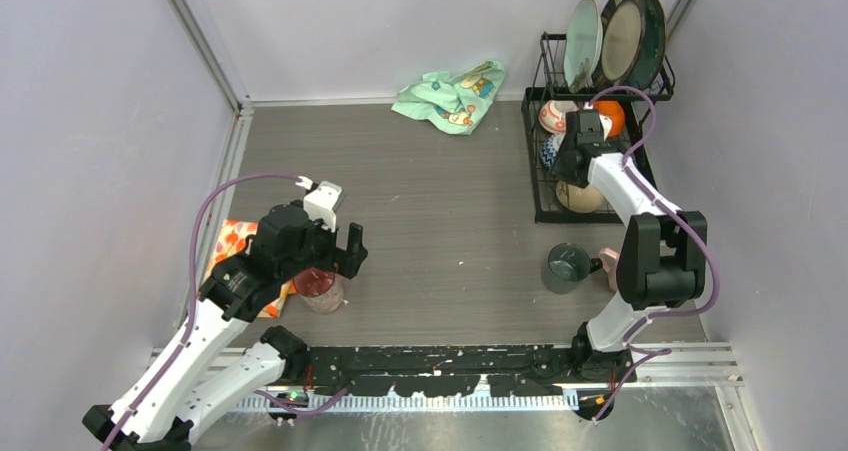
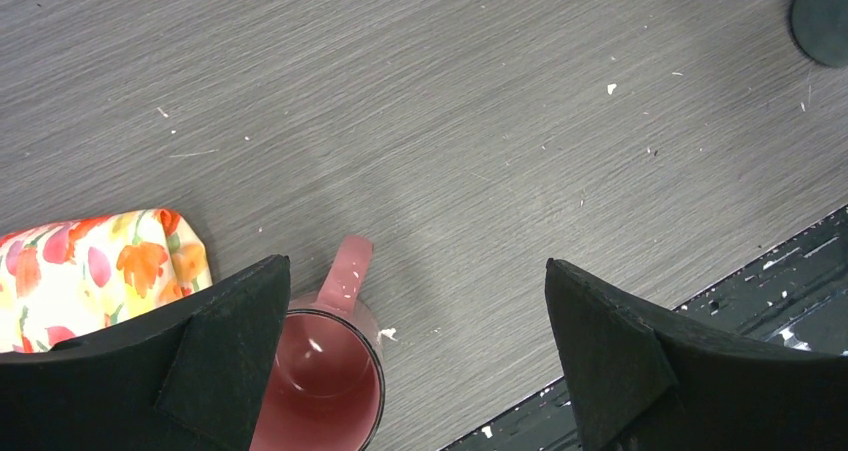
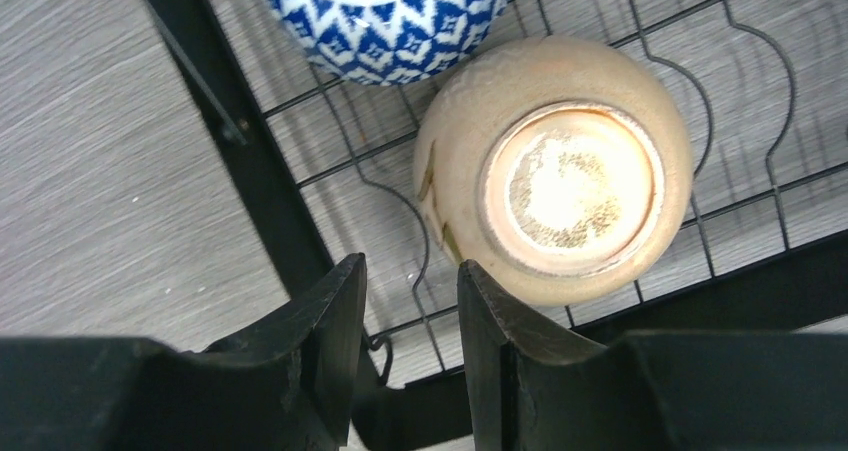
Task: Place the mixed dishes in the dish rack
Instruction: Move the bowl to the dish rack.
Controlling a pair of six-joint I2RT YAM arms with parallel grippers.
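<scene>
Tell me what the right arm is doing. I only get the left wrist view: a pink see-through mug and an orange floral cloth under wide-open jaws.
Observer: The right gripper hangs over the lower basket of the black wire dish rack, jaws narrowly apart and empty.
Operator: Anything next to it?
Observer: An upside-down beige glazed bowl sits in that basket, beside a blue-and-white patterned bowl.
Operator: Are any plates loaded?
Observer: Three plates, pale green, beige and dark blue-green, stand on edge in the upper shelf.
</scene>
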